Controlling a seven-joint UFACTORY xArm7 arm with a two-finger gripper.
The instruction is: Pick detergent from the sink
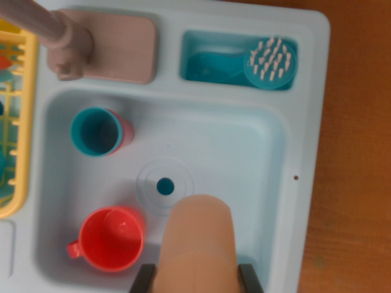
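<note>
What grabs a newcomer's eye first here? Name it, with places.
The tan detergent bottle fills the bottom centre, sitting between the gripper fingers. Beside it, on the wrist view's left, a red cup stands in the pale blue sink, with a teal cup above.

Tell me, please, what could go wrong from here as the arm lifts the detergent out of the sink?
1. The hand shows only two dark finger tips at the bottom edge, flanking the tan detergent bottle; its hold on the rounded bottle looks unconfirmed, so the bottle might slip.
2. The red cup stands right beside the bottle on the wrist view's left; a sideways drift could knock it.
3. The teal cup and the faucet lie farther up, so a swing that way risks contact.
</note>
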